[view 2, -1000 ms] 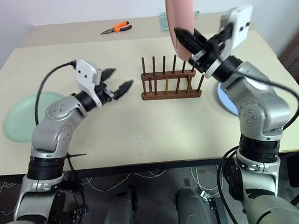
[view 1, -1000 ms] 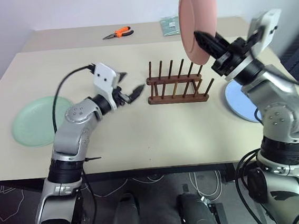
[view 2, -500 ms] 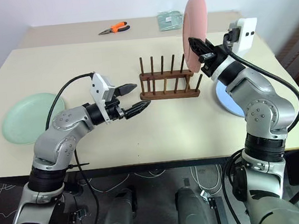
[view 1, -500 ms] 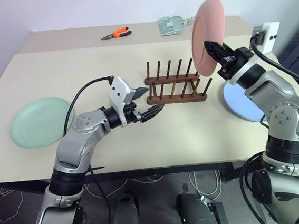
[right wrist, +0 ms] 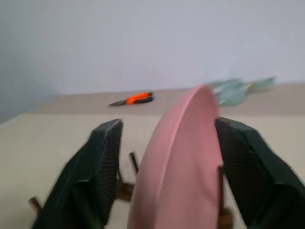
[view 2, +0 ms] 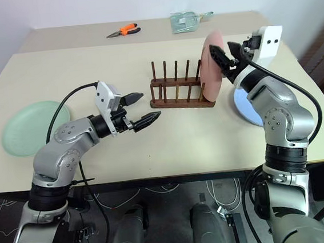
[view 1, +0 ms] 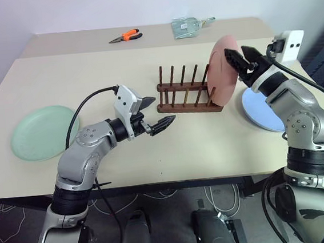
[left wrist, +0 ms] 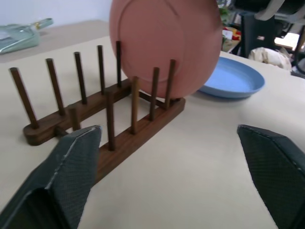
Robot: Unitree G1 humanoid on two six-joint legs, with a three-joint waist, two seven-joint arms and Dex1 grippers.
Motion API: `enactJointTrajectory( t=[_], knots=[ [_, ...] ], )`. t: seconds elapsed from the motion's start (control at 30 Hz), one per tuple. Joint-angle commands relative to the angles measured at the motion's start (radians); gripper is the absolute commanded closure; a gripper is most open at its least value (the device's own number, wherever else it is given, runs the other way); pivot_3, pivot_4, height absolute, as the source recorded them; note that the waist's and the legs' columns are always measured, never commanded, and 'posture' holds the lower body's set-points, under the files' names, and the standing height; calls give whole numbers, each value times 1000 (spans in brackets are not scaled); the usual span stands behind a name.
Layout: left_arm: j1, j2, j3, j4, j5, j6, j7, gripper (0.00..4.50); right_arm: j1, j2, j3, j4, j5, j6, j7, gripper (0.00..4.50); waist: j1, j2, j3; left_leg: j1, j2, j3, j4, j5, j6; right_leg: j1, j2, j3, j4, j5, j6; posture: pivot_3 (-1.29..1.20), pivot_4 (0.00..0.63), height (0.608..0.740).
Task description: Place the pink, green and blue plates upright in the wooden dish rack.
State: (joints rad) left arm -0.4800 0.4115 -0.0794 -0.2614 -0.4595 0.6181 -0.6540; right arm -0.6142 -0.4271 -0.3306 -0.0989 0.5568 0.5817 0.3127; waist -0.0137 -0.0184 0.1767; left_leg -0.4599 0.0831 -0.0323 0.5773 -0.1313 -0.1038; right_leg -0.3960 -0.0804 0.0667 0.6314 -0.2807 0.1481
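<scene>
The pink plate (view 1: pixel 224 75) stands on edge in the right end of the wooden dish rack (view 1: pixel 184 99), leaning slightly. My right gripper (view 1: pixel 242 59) is open, one finger on each side of the plate's top rim (right wrist: pixel 183 143). The pink plate (left wrist: pixel 164 43) rests between the rack's pegs (left wrist: pixel 109 119) in the left wrist view. My left gripper (view 1: pixel 156 113) hovers open and empty just left of the rack's near side. The green plate (view 1: pixel 41 132) lies flat at the far left. To the right of the rack, the blue plate (view 1: pixel 260 112) lies flat under my right arm.
Orange-handled pliers (view 1: pixel 127 36) and a pale green packet (view 1: pixel 185 27) lie on the far table behind the rack. The table's front edge (view 1: pixel 173 180) runs below both arms.
My right gripper has lowered the pink plate from high in the air into the rack's right end and opened its fingers. The left gripper shifted slightly nearer and stays open.
</scene>
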Motion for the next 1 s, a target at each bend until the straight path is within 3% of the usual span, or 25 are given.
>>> enactJointTrajectory(
  t=[0.03, 0.13, 0.2, 0.4, 0.6, 0.8, 1.0],
  knots=[
    [-14, -6, 52, 33, 46, -41, 71, 10, -48, -54, -15, -15, -80, -113, -19, 1483, 0, 0, 0, 0, 0, 0, 0, 0, 0, 0, 0, 0, 0, 0, 0, 0, 150, 740],
    [-53, -19, 150, 152, 130, -83, 250, 0, -72, -128, -18, -44, -130, -201, 23, 647, 2, 1, 1, 0, 0, 0, 0, 0, 0, 0, 0, 0, 0, 0, 0, 0, 150, 740],
    [-91, -23, 246, 236, 169, -87, 399, 0, -65, -191, 53, -105, -161, -220, 106, 85, 0, 1, 1, 0, 0, 0, 0, 0, 0, 0, 0, 0, 0, 0, 0, 0, 150, 740],
    [-137, 40, 500, 399, 278, -59, 775, 0, 8, -287, 314, -298, -231, -211, 309, 85, -10, 1, 1, 1, 1, 0, -2, 0, 0, -2, 1, 0, 0, 1, 4, 0, 150, 740],
    [-44, 65, 619, 337, 244, 91, 835, 0, 95, -245, 552, -289, -420, -308, 351, 85, 9, -1, 1, -1, 0, 0, 0, 0, -1, -1, 0, 0, -1, 1, 3, 0, 150, 740],
    [84, 2, 700, 123, 227, 205, 888, 0, 113, -176, 599, -221, -470, -355, 366, 85, 9, -5, 1, -1, 0, 0, 0, 0, -2, -1, 0, 0, 0, 1, 0, 0, 150, 740],
    [107, -76, 790, 76, 207, 264, 957, 0, 116, -151, 599, -171, -495, -392, 379, 85, 3, -5, 1, 0, 0, 0, 0, 0, -2, -1, 0, 0, 0, 1, 0, 0, 150, 740]
  ],
)
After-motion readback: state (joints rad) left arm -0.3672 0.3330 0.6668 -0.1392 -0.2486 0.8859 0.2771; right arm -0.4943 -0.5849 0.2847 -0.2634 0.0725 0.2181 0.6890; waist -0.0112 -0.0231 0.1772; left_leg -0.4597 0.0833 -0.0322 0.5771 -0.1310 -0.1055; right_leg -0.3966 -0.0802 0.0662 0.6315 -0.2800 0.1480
